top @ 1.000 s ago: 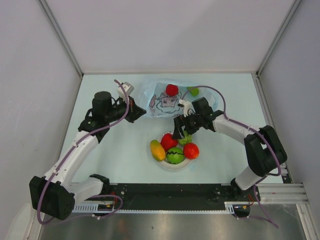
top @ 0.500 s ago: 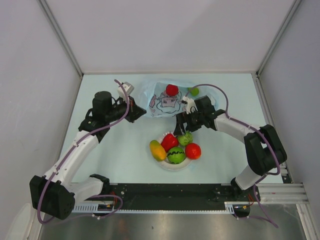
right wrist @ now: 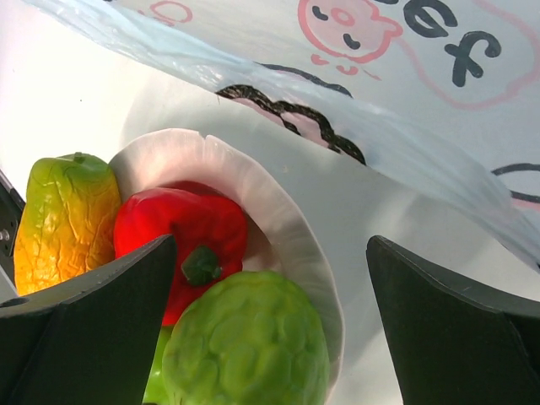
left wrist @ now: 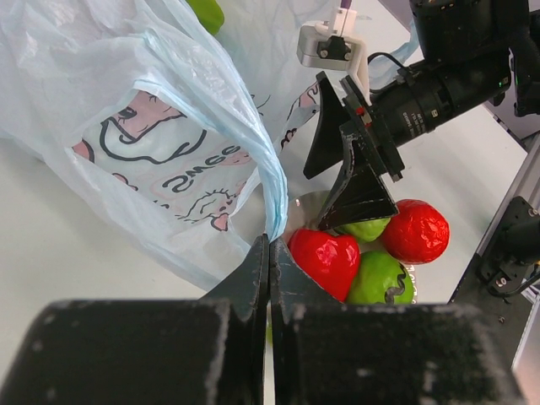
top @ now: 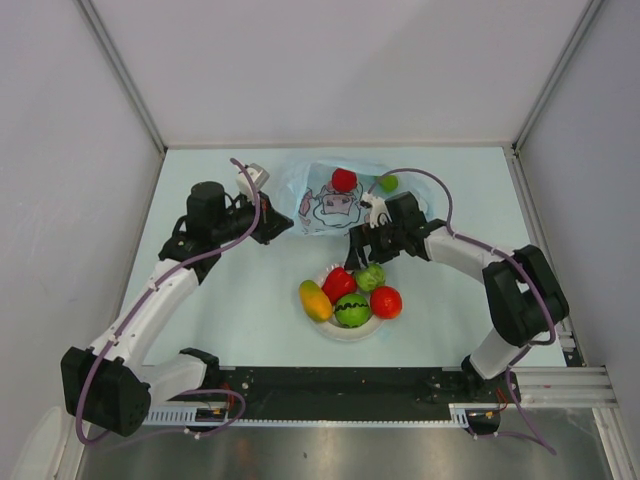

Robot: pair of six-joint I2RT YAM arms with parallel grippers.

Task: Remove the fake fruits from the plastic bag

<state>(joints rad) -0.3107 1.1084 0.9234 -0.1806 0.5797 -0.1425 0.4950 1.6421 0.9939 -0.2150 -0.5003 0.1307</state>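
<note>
- My left pincer [left wrist: 270, 257] is clamped shut on the rim of the plastic bag [left wrist: 126, 126]. The blue film rises straight out from between its fingers, and I judge that pinch is what props the bag up.
- My right pincer [top: 362, 252] stands wide apart and carries nothing. Directly beneath it is the white plate [right wrist: 253, 181], with a bumpy green fruit [right wrist: 245, 346] between its fingers and a red pepper [right wrist: 181, 228] just off to one side.
- Two fake fruits are left at the bag, beyond the right pincer on its far side: a red fruit [top: 344, 180] and a small green fruit [top: 387, 183]. I cannot tell whether they lie inside the film or on top of it.
- I judge the step in hand is the reach for those two. To do it well I would:
  - lift clear of the plate first, so the fingers do not knock the piled fruit;
  - keep the fingers spread on the way in;
  - close on the fruit alone, not on loose film;
  - hold the left pinch steady so the bag cannot drag along.
- Only the overhead view shows both remaining fruits and how they sit relative to my right pincer.
- The right wrist view sees just the plate and the printed bag ahead.
- The left wrist view shows the pinch on the rim, which can also be seen from above.
</note>
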